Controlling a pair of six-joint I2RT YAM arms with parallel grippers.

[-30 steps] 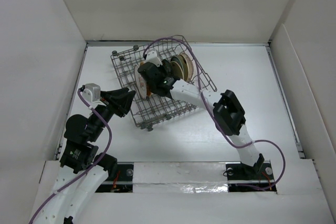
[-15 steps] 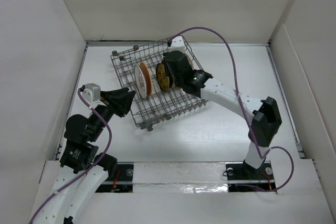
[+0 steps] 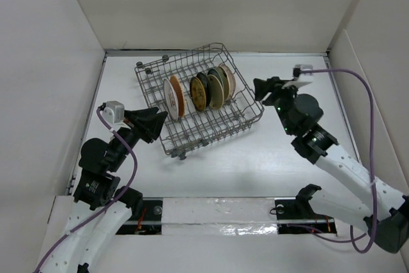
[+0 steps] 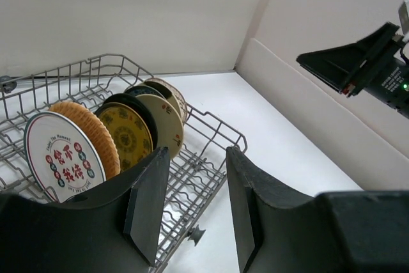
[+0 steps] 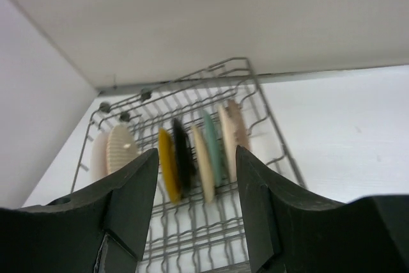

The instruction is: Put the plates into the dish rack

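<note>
The grey wire dish rack [image 3: 242,121] stands tilted at the table's middle back, also in the left wrist view [image 4: 211,127] and the right wrist view [image 5: 268,132]. Several plates stand on edge in it: a whitish plate [image 3: 171,98] with an orange one behind it [image 4: 89,129], then yellow [image 3: 199,94], black, cream, teal [image 5: 211,145] and pinkish ones [image 3: 229,80]. My left gripper [image 3: 161,119] is open and empty at the rack's near left side. My right gripper [image 3: 261,85] is open and empty, just right of the rack.
White walls close in the table on the left, back and right. A raised white ledge [image 3: 358,94] runs along the right side. The arm bases sit at the near edge by a taped strip [image 3: 223,209].
My right arm has pulled out of the rack and swung back to the right, leaving the plates standing in it. The left arm has not moved.
</note>
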